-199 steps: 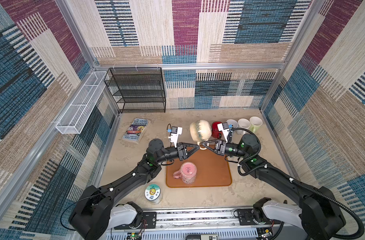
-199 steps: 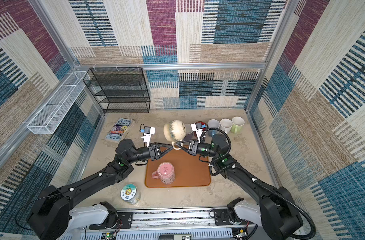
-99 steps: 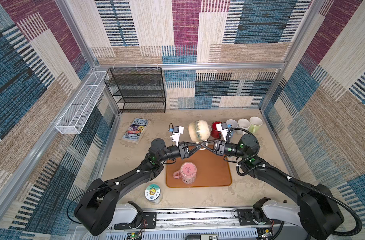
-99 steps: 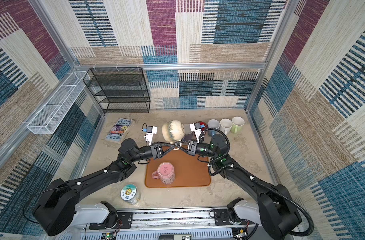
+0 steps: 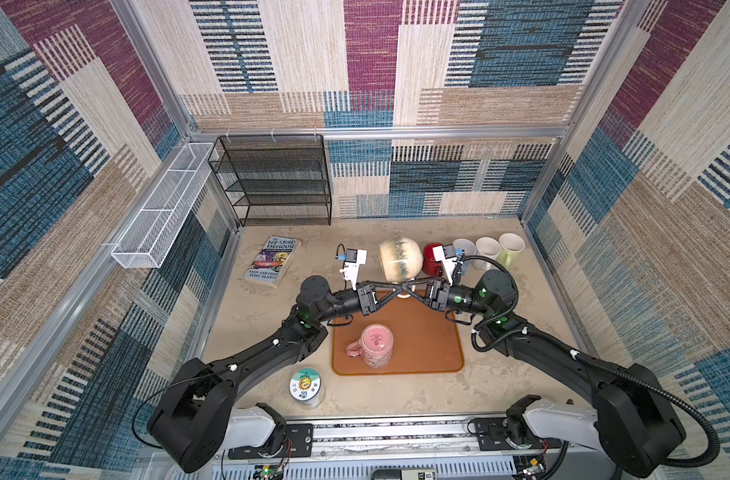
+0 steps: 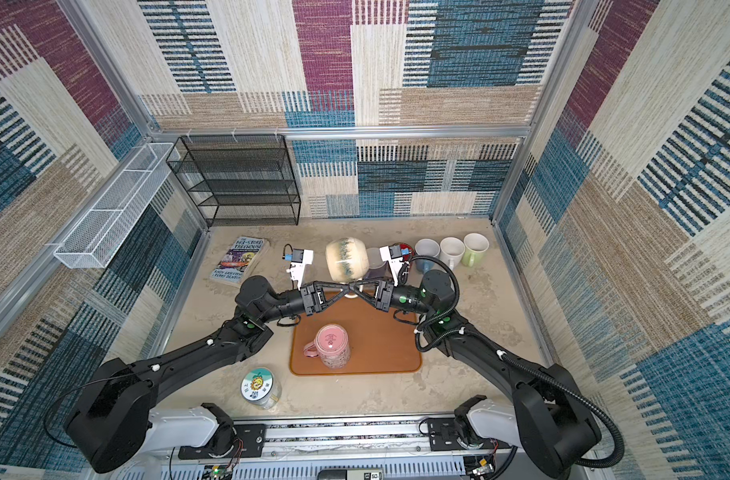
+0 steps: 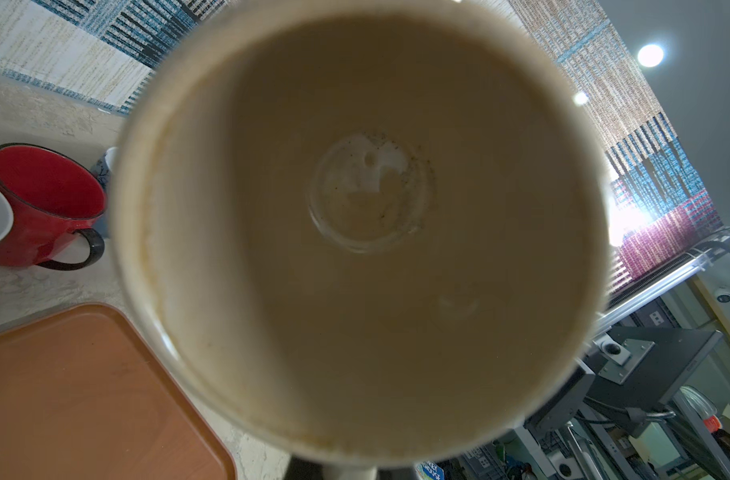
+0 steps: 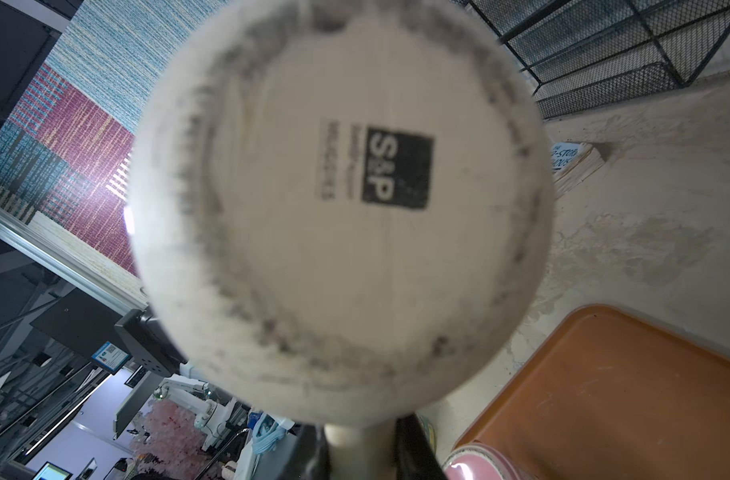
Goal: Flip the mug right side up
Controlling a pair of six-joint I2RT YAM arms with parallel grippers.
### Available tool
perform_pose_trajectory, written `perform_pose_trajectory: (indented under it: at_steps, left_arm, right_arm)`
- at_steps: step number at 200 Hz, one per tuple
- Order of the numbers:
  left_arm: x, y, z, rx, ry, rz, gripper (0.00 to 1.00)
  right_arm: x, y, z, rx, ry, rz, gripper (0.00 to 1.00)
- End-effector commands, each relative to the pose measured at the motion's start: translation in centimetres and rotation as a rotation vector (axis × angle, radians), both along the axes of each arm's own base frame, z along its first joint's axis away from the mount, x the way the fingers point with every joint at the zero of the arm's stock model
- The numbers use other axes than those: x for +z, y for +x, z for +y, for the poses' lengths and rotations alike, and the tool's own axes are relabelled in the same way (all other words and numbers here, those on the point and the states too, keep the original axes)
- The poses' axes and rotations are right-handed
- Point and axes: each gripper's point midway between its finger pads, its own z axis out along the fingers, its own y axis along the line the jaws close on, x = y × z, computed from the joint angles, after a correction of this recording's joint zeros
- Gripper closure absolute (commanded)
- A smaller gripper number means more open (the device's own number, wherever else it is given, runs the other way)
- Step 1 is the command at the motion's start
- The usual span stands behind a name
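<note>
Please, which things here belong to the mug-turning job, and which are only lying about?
Belonging to the job: cream mug, held on its side off the table; left claw and right claw, both shut on its handle.
Lying about: pink mug upside down on orange tray; red mug; three pale mugs; book; jar; black shelf; white basket.

cream mug (image 5: 400, 261): is wearing a dark green drip band on a pale body, with a black square stamp on the base
pink mug (image 5: 376, 345): is showing speckled pink
tray (image 5: 430, 340): is glowing orange-brown
red mug (image 7: 47, 195): is showing a black handle and rim
wire shelf (image 5: 280, 183): is standing black
walls (image 5: 371, 62): are showing striped blue, maroon and beige patches
</note>
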Motion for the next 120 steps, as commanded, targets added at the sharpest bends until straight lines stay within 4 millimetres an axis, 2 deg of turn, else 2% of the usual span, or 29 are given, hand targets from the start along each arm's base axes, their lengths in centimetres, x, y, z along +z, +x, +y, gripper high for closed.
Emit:
perform_pose_trajectory:
  at_steps: [1, 51, 68, 120]
  left_arm:
    - [0.3, -0.6, 0.0, -0.021, -0.001, -0.055, 1.00]
    - [-0.7, -0.6, 0.4, 0.008, 0.019, -0.048, 1.00]
    - [-0.9, -0.7, 0.6, 0.014, 0.020, -0.049, 1.00]
    - [-2.3, -0.9, 0.9, 0.026, 0.028, -0.030, 1.00]
  right_arm:
    - [1.2, -1.0, 0.2, 0.042, 0.032, -0.053, 1.00]
    - [1.4, -1.2, 0.0, 0.036, 0.019, -0.073, 1.00]
    - [1.3, -1.3, -0.1, 0.037, 0.015, -0.073, 0.90]
    - [1.8, -2.0, -0.2, 0.052, 0.033, -0.095, 0.81]
